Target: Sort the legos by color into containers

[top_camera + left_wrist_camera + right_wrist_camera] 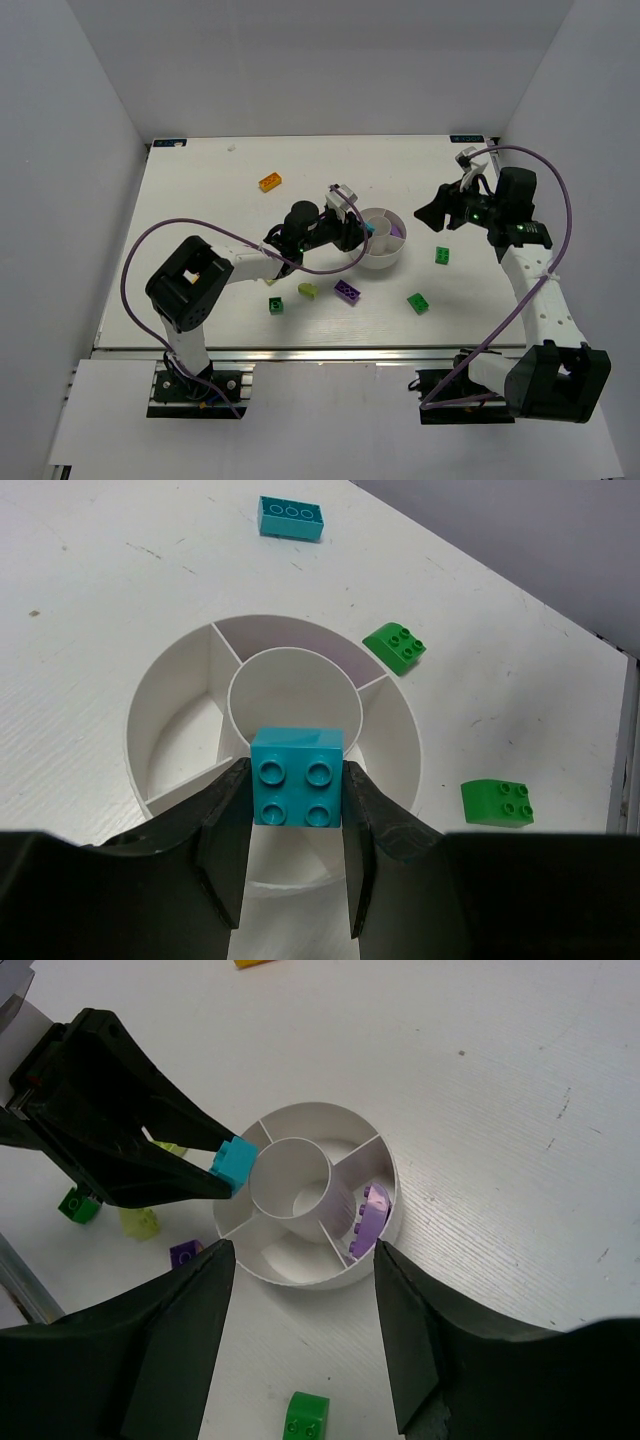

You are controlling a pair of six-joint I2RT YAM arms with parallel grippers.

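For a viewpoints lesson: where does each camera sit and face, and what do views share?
Top external: above, behind the bases, facing down on the table; left arm, right arm show.
Left wrist: down over the dish; left jaws grip a cyan brick.
Right wrist: above the dish; right jaws open.
Shared: dish, cyan brick.

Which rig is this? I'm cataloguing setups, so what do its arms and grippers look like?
Both the left arm and right arm have white links with black joint housings. A purple cable loops alongside each. The left gripper and right gripper are black, with flat, wedge-shaped fingers tapering to the tips.
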